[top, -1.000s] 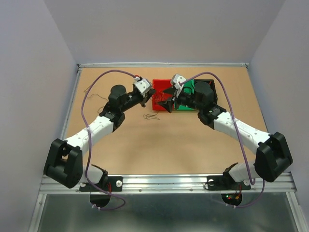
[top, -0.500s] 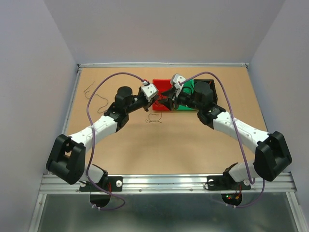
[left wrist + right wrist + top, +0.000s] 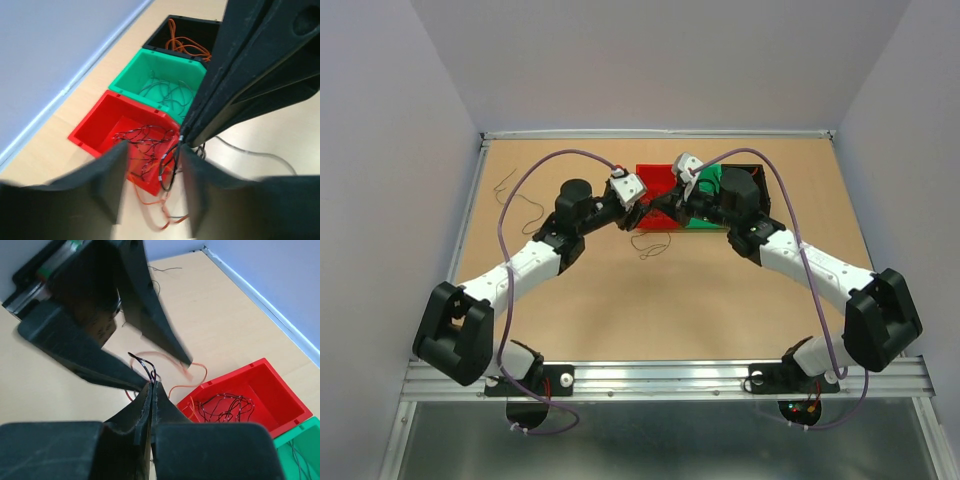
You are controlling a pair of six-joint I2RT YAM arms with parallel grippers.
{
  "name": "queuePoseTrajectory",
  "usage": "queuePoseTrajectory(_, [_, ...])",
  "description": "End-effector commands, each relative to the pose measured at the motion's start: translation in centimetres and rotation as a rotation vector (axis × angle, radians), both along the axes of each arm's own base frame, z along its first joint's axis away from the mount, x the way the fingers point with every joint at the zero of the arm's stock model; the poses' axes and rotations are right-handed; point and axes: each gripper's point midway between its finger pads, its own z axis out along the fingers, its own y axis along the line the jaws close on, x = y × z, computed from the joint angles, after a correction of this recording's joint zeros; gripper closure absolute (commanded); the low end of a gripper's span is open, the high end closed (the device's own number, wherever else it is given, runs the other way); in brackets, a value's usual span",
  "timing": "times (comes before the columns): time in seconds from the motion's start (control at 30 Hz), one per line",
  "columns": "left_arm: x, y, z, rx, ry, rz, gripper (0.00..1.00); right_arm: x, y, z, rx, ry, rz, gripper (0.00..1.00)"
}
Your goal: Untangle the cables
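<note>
Nearest, loose cables [image 3: 650, 246] lie tangled on the worktop [image 3: 620, 300], just on the near side of the red bin [image 3: 95, 131]. Above them a handover has just happened. The left pincer [image 3: 151, 172] has let go and is now spread, gripping nothing. The right pincer [image 3: 152, 384] has snapped together, pinching a black cable [image 3: 144, 365]. Right arm now owns that strand and can probably pull it free. Farther back, the green bin [image 3: 131, 75] and black bin [image 3: 159, 41] hold more cables.

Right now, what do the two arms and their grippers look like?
Both match: white tubular links between bulky black joint housings on the left arm and right arm, a thin lilac cable looping along each. The left gripper and right gripper have matte black tapering fingers behind a pale grey wrist block.
</note>
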Motion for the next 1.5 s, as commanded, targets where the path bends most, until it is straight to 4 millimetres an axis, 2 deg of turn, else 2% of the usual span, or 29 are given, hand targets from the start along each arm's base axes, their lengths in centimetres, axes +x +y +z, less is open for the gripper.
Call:
queuePoseTrajectory(0.0, [0.3,1.3,5.4,-0.087,-0.173,0.074,0.32,0.8,-0.4,1.5,0.032,-0.032,-0.031,0.99])
queuePoseTrajectory(0.07, [0.7,2.3,5.1,-0.099,-0.181,0.126,0.26,1.0,-0.9,1.9,0.040,-0.036,-0.049,0.99])
queuePoseTrajectory(0.17, [2.3,4.7,5.9,-0.135,-0.191,0.265,0.25,1.1,-1.7,2.8,0.061,-0.053,-0.082,1.00])
queuePoseTrajectory(0.27, [3.1,6.5,6.6,-0.180,-0.192,0.323,0.22,1.5,-2.6,3.7,0.084,-0.066,-0.128,0.99])
queuePoseTrajectory(0.37, [3.1,6.2,6.2,-0.165,-0.198,0.294,0.17,2.0,-3.1,4.3,0.103,-0.071,-0.165,0.99])
queuePoseTrajectory(0.47, [3.4,5.6,4.7,-0.101,-0.210,0.252,0.13,2.1,-3.7,5.2,0.120,-0.088,-0.190,0.99])
queuePoseTrajectory(0.57, [4.6,4.7,1.8,0.011,-0.197,0.210,0.12,1.7,-4.3,6.4,0.141,-0.109,-0.200,0.99])
queuePoseTrajectory(0.6, [4.8,4.0,-0.2,0.048,-0.158,0.168,0.12,1.6,-4.5,6.7,0.144,-0.114,-0.200,1.00])
queuePoseTrajectory(0.67, [5.2,3.2,-1.7,0.103,-0.125,0.122,0.12,1.5,-4.8,7.3,0.155,-0.121,-0.209,0.99])
queuePoseTrajectory(0.7, [5.6,2.9,-3.2,0.139,-0.105,0.107,0.12,1.5,-5.2,7.6,0.160,-0.127,-0.221,0.99])
queuePoseTrajectory(0.83, [7.0,3.2,-5.0,0.206,-0.063,0.140,0.13,1.6,-6.0,7.4,0.163,-0.122,-0.237,0.99])
queuePoseTrajectory(1.1, [6.4,3.6,-8.9,0.351,-0.008,0.075,0.13,2.6,-7.1,6.5,0.160,-0.096,-0.287,0.99])
queuePoseTrajectory(1.17, [6.3,3.5,-9.6,0.386,0.010,0.046,0.15,3.0,-7.1,6.4,0.165,-0.088,-0.295,1.00])
queuePoseTrajectory(1.3, [6.7,3.4,-12.6,0.453,0.087,0.017,0.19,2.8,-6.9,6.6,0.171,-0.082,-0.284,0.99])
queuePoseTrajectory(1.47, [7.2,3.0,-14.4,0.480,0.149,0.002,0.24,2.6,-7.0,6.9,0.177,-0.088,-0.283,0.99])
